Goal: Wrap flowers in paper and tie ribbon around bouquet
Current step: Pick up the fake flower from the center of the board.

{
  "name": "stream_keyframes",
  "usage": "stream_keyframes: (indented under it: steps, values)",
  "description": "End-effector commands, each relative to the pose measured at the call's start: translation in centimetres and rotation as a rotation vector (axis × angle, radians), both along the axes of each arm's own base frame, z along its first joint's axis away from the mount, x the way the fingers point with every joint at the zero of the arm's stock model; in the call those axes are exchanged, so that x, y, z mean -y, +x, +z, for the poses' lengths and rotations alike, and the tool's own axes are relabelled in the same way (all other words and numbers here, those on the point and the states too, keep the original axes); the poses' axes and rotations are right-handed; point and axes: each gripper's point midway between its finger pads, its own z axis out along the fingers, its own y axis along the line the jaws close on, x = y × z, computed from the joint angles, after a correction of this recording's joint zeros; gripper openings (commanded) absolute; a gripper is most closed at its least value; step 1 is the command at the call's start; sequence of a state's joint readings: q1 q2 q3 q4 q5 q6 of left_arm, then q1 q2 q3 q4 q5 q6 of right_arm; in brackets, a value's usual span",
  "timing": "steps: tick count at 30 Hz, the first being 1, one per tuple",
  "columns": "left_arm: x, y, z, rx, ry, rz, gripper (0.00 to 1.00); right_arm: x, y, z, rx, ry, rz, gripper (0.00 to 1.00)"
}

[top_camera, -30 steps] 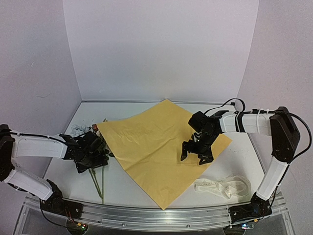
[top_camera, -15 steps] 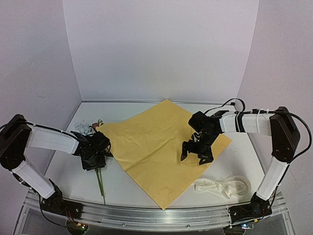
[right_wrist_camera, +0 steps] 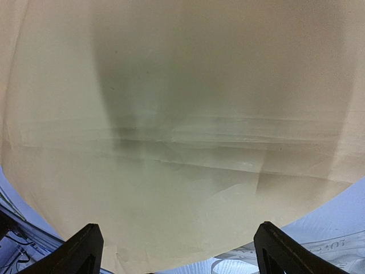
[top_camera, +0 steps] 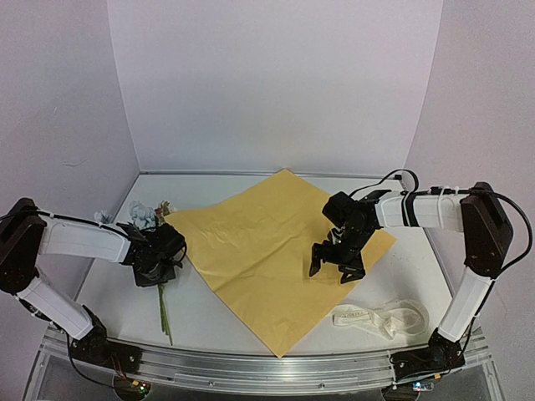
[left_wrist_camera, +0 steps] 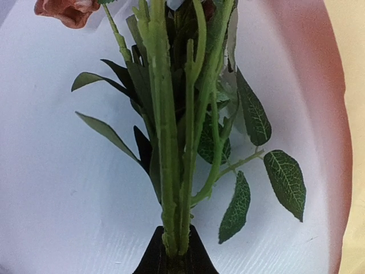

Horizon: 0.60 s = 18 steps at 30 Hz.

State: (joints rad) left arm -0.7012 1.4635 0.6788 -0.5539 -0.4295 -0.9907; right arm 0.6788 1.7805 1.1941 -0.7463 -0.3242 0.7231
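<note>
The flowers (top_camera: 144,216) lie at the table's left, blooms toward the back and thin stems (top_camera: 163,313) running toward the front edge. My left gripper (top_camera: 159,261) is shut on the stems, which show in the left wrist view as green stems (left_wrist_camera: 171,171) pinched between the two black jaws, with dark leaves and a rust bloom (left_wrist_camera: 67,10) beyond. The paper (top_camera: 267,246), a large yellow-orange sheet, lies flat in the middle. My right gripper (top_camera: 338,261) hovers open over its right part, and the paper (right_wrist_camera: 182,114) fills the right wrist view. The cream ribbon (top_camera: 380,318) lies bunched at the front right.
White walls close in the table on the left, back and right. A metal rail (top_camera: 267,372) runs along the front edge between the arm bases. The paper's edge (left_wrist_camera: 355,68) lies just right of the flowers. Part of the ribbon (right_wrist_camera: 319,250) shows past the paper's near edge.
My left gripper has shut on the flower stems. The stems' free end has swung slightly left and the blooms now show more beyond the gripper. The right arm has not moved.
</note>
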Motion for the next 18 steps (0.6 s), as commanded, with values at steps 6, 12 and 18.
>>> stream_keyframes:
  steps: [6, 12, 18]
  values:
    - [-4.9, 1.1, 8.6, 0.221, 0.144, 0.134, 0.00, 0.2, -0.2, -0.4, -0.016, -0.004, -0.013, 0.95]
    - [-3.8, 2.9, 13.7, 0.304, 0.127, 0.064, 0.00, 0.1, -0.1, -0.2, -0.015, -0.001, -0.018, 0.95]
    - [0.7, 6.2, 18.4, 0.359, 0.030, -0.079, 0.00, 0.4, 0.0, 0.9, 0.009, -0.006, -0.018, 0.95]
